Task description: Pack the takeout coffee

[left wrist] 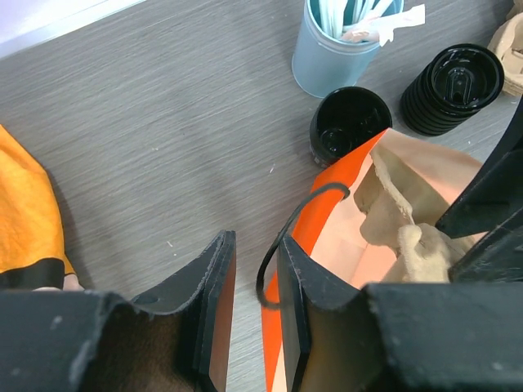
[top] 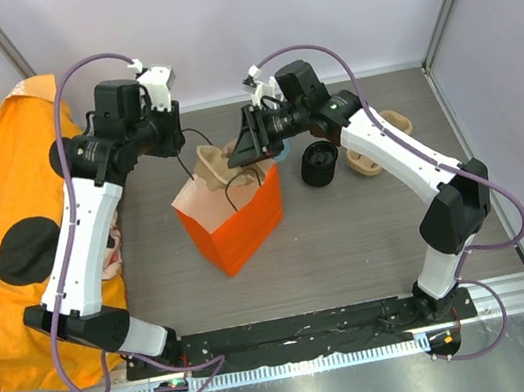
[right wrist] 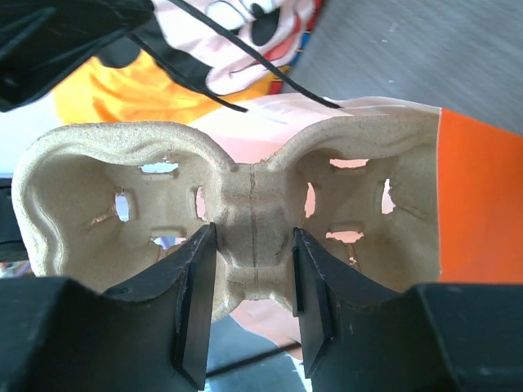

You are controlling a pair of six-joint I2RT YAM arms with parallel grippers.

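Observation:
An orange paper bag [top: 236, 223] stands open mid-table. My right gripper [top: 246, 148] is shut on the middle ridge of a tan pulp cup carrier [right wrist: 245, 188] and holds it tilted in the bag's mouth; the carrier shows there in the top view [top: 211, 164] and in the left wrist view [left wrist: 409, 196]. My left gripper [left wrist: 255, 245] is above the bag's left rim, jaws apart, one finger on either side of the black handle loop [left wrist: 282, 237]. The jaws do not pinch the wall. A black coffee cup shows behind the bag.
A stack of black lids [top: 318, 163] and more pulp carriers [top: 371, 151] lie right of the bag. A blue cup of straws [left wrist: 331, 53] and a black cup [left wrist: 350, 122] stand behind it. Orange cloth [top: 8, 251] covers the left side.

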